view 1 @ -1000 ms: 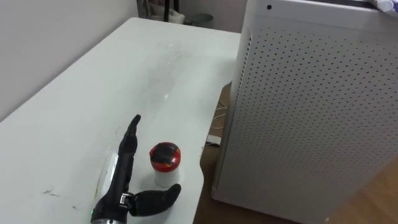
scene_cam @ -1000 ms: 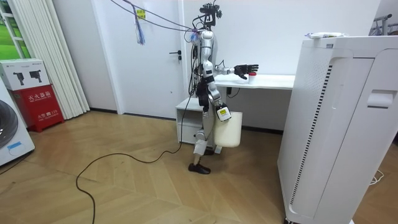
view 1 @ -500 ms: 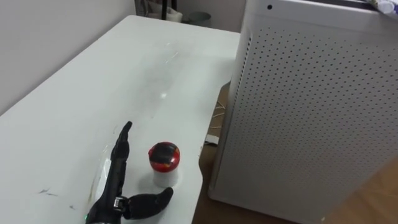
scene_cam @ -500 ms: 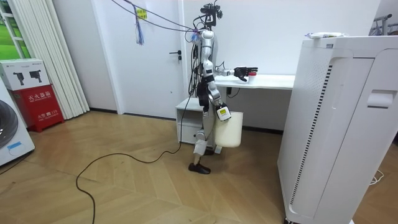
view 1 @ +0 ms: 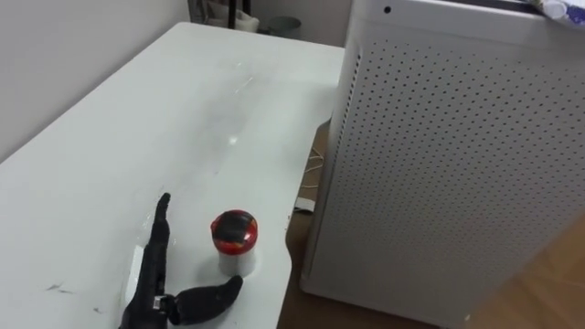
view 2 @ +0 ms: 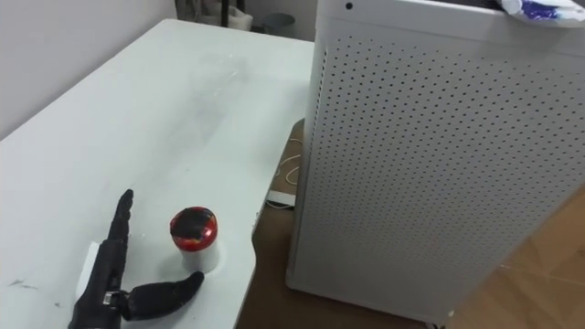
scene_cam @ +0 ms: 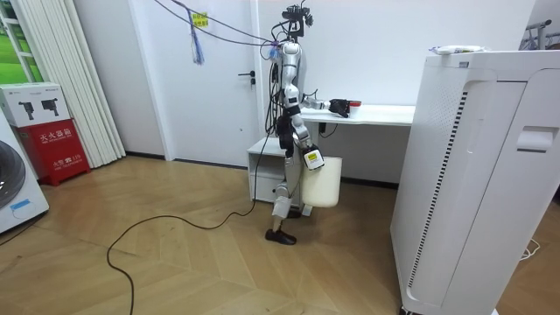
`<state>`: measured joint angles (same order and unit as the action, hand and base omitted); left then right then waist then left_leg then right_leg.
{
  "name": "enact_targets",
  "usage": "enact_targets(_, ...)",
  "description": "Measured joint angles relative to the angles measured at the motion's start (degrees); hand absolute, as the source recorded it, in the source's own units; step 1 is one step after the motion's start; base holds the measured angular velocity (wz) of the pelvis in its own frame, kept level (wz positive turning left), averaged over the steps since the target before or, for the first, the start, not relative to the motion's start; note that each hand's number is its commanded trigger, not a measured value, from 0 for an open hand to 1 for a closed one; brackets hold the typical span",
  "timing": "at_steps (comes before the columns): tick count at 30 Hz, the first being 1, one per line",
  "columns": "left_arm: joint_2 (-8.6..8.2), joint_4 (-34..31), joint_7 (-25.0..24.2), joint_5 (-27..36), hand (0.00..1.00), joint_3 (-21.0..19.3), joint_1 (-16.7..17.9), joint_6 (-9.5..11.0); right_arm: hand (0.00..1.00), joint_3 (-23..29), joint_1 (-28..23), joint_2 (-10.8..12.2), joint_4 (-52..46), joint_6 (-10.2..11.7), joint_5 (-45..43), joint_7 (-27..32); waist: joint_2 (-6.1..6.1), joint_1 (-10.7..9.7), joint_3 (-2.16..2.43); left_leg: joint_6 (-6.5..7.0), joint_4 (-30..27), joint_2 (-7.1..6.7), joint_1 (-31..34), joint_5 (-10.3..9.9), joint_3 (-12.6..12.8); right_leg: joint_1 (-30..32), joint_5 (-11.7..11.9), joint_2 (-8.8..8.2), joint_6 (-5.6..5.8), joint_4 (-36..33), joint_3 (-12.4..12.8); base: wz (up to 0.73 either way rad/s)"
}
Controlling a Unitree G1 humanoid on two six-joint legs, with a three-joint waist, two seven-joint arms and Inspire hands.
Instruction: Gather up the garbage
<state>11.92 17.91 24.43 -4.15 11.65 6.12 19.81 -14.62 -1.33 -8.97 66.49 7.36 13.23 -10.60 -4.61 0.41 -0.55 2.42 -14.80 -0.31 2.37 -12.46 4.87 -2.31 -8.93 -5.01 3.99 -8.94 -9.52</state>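
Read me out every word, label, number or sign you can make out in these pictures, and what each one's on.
Red box: white print, too small to read.
Yellow tag on the overhead line: too small to read.
Red-lidded cup on the table: no print shows.
White perforated cabinet: no print shows.

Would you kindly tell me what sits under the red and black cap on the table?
A short white container carries the cap and stands on the table; its contents are covered. The left hand lies open beside it.
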Motion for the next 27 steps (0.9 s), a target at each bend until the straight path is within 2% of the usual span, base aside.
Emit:
enact_targets(6, -0.17, 1.4, -0.49, 0.22, 0.0, 0.11, -1.74, 0.02, 1.0, -0.03, -0.04, 0.63, 0.01, 0.09, 0.48, -0.08, -0.11, -0.5, -0.06, 0.0, 0.0, 0.0, -0.06, 0.0, 0.0, -0.05, 0.03, 0.0, -0.05, 0.01, 0.04, 0.0)
enact_targets(15, -0.35, 1.59, -2.61, 0.24, 0.0, -0.14, -1.85, 0.07, 1.0, -0.49, -0.24, 0.93, 0.01, 0.12, 0.95, -0.12, -0.43, -0.37, -0.29, 0.0, 0.15, 0.0, -0.91, 0.0, 0.07, -0.81, 0.03, 0.0, -0.04, 0.04, 0.07, 0.0)
enact_targets(27, -2.43, 1.58, -6.62, 0.28, 0.0, 0.08, -3.71, -0.67, 1.0, -0.48, -0.15, 1.27, 0.02, 0.09, 0.92, -0.44, -0.43, -0.4, -0.37, -0.01, 0.15, 0.05, -0.79, -0.02, 0.52, -0.56, 0.03, 0.05, -0.04, -0.16, 0.17, -0.01)
